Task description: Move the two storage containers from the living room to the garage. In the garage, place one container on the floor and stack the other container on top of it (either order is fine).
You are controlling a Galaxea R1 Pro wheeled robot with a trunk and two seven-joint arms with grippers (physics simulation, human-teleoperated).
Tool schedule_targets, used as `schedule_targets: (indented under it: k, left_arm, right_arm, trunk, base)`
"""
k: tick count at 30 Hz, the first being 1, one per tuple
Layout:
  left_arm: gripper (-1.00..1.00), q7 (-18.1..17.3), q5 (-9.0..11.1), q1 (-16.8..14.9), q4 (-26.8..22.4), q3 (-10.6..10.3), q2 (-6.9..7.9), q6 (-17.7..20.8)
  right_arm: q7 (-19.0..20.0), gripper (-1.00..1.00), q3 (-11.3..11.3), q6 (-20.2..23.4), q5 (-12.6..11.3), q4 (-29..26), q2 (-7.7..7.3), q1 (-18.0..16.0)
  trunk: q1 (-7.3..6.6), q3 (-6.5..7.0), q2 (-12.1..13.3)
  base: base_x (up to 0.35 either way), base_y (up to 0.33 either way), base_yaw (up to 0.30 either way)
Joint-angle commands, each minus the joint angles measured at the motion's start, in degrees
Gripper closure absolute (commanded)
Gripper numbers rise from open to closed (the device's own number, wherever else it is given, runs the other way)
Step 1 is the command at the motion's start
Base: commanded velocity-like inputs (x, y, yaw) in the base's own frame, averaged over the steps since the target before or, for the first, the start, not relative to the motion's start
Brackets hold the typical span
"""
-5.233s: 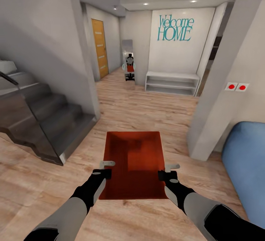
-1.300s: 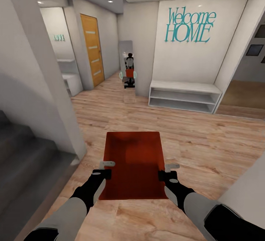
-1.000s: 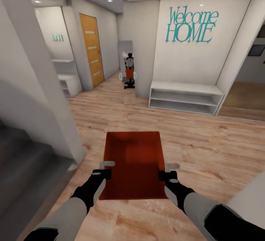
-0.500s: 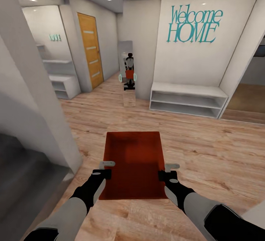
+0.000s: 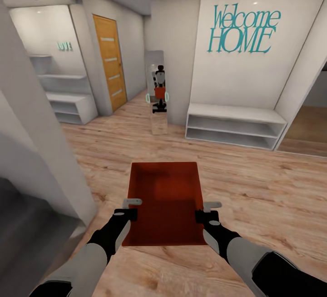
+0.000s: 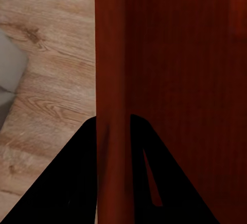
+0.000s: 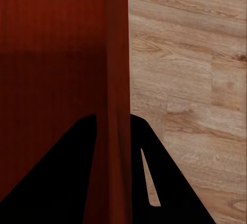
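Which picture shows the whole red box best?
The head view: the box shows whole, open-topped, held between both hands. Each wrist view shows just one thin wall pinched between dark fingers.

An orange-red, rectangular, topless storage container point(image 5: 164, 204) with thin plain walls is being held level above the light wood-plank floor point(image 5: 254, 183), its open top facing up and its long axis pointing away from the robot. Its inside is seen empty, the near half lying in shadow. Its left wall point(image 6: 112, 106) and right wall point(image 7: 118, 80) are each being clamped between dark fingers.
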Motion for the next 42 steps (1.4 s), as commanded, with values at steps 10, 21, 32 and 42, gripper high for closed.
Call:
schedule_targets:
  k: [10,21,32,42]
  left_arm:
    - [1.0,0.44,0.77,0.0,2.74,-0.7,0.06,1.36]
    - [1.0,0.44,0.82,0.0,2.74,-0.7,0.06,1.36]
    - [1.0,0.44,0.79,0.0,2.74,-0.7,0.06,1.36]
    - [1.0,0.44,0.8,0.0,2.74,-0.7,0.06,1.36]
  right_arm:
    - [-0.28,1.0,-0.91,-0.16,0.54,-0.2,-0.32,-0.1]
    - [-0.28,1.0,-0.91,-0.16,0.56,-0.2,-0.32,-0.1]
    - [-0.28,1.0,-0.91,-0.16,0.53,-0.2,-0.32,-0.1]
    - [-0.28,1.0,-0.91,-0.16,0.54,-0.2,-0.32,-0.1]
  trunk:
    - [0.07,-0.11,-0.12]
    - [0.07,-0.11,-0.12]
    - [0.07,-0.11,-0.12]
    - [0.07,-0.11,-0.12]
  base:
    - [0.322,0.0,0.0]
    - [0.322,0.0,0.0]
    - [0.322,0.0,0.0]
    - [0.322,0.0,0.0]
